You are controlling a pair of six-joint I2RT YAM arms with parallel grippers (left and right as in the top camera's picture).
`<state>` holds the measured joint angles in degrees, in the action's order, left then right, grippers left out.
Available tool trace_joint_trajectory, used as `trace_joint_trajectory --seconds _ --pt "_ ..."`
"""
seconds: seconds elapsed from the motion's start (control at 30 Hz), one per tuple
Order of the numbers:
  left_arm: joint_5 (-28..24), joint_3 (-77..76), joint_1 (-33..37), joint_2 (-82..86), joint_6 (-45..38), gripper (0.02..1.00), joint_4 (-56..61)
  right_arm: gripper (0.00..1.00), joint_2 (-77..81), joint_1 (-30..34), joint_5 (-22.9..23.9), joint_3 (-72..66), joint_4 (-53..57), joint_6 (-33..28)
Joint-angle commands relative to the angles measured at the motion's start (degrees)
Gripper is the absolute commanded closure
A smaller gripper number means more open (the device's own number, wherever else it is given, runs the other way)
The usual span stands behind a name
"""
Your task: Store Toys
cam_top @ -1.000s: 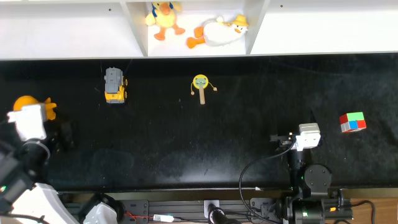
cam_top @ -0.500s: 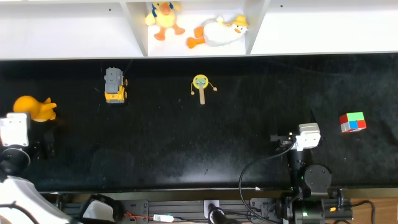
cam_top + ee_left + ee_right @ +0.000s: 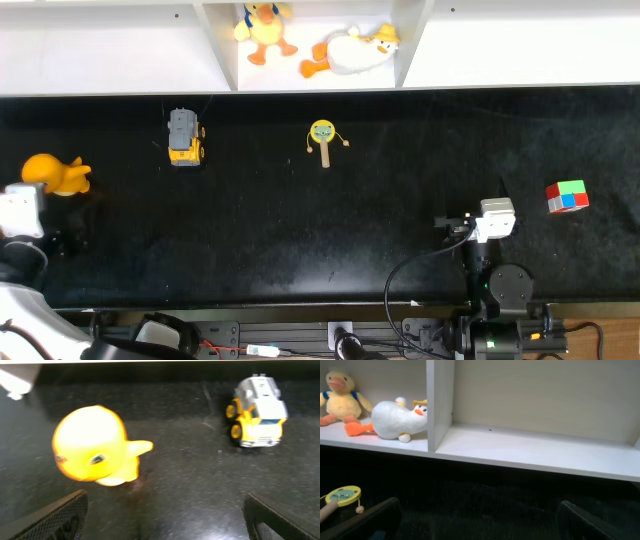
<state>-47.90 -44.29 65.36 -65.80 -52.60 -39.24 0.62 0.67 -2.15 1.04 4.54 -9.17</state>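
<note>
Jaws of the left gripper (image 3: 165, 510) and right gripper (image 3: 477, 515) are gaping wide, gripping nothing, with two plush toys (image 3: 264, 28) (image 3: 350, 50) sitting shelved and four loose toys (image 3: 55, 173) (image 3: 184, 136) (image 3: 323, 136) (image 3: 567, 196) lying on the table (image 3: 400, 230).

Table (image 3: 300, 240): orange duck (image 3: 55, 173), truck (image 3: 185, 135), rattle (image 3: 323, 138), cube (image 3: 567, 196); shelf (image 3: 120, 50): yellow duckling (image 3: 264, 28), white goose (image 3: 350, 50) perhaps.

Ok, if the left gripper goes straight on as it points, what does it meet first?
Most likely the yellow toy duck, nearest ahead of the left gripper though off-centre; the toy truck lies farther on. Depth is unclear.
</note>
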Motion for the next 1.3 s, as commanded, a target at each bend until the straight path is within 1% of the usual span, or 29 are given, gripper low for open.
trace_joint_trajectory --seconds 0.03,0.13,0.27,0.4,0.6,0.73,0.9,1.17,1.2,1.23,1.27,1.3 --pt "0.28 -1.70 3.32 -0.02 4.59 0.023 4.59 0.005 -0.42 -0.22 -0.37 -0.76 -0.28 0.37" --pt "3.13 -3.10 3.63 -1.07 6.40 0.020 6.88 0.005 -0.42 -0.22 -0.37 -0.76 -0.28 0.37" --pt "3.17 -6.32 2.36 -5.51 6.47 0.023 7.39 0.005 -0.42 -0.22 -0.37 -0.76 -0.28 0.39" --pt "4.76 -8.55 -0.20 -10.97 6.45 0.020 7.82 0.005 -0.42 -0.22 -0.37 -0.76 -0.28 0.39" --pt "5.31 -11.32 -4.33 -17.44 6.45 0.020 9.27 0.005 -0.42 -0.22 -0.35 -0.76 -0.28 0.37" --pt "9.77 -12.04 -6.88 -19.04 8.37 0.020 10.75 0.007 -0.42 -0.22 -0.37 -0.76 -0.28 0.37" --pt "13.77 -12.04 -8.13 -19.41 9.75 0.020 12.52 0.005 -0.42 -0.22 -0.37 -0.76 -0.28 0.37" --pt "14.19 -12.04 -8.13 -20.63 10.73 0.018 12.63 0.005 -0.42 -0.22 -0.37 -0.76 -0.28 0.39" --pt "14.16 -12.04 -8.13 -20.94 10.73 0.023 12.61 0.005 -0.42 -0.22 -0.35 -0.76 -0.28 0.39" --pt "14.16 -12.04 -8.13 -21.27 10.71 0.049 12.61 0.007 -0.42 -0.22 -0.37 -0.76 -0.28 0.37" --pt "14.14 -12.04 -8.15 -21.62 10.73 0.088 12.81 0.005 -0.42 -0.22 -0.37 -0.76 -0.28 0.39" --pt "14.10 -12.04 -8.20 -21.94 10.73 0.174 13.09 0.005 -0.42 -0.22 -0.35 -0.76 -0.28 0.39"
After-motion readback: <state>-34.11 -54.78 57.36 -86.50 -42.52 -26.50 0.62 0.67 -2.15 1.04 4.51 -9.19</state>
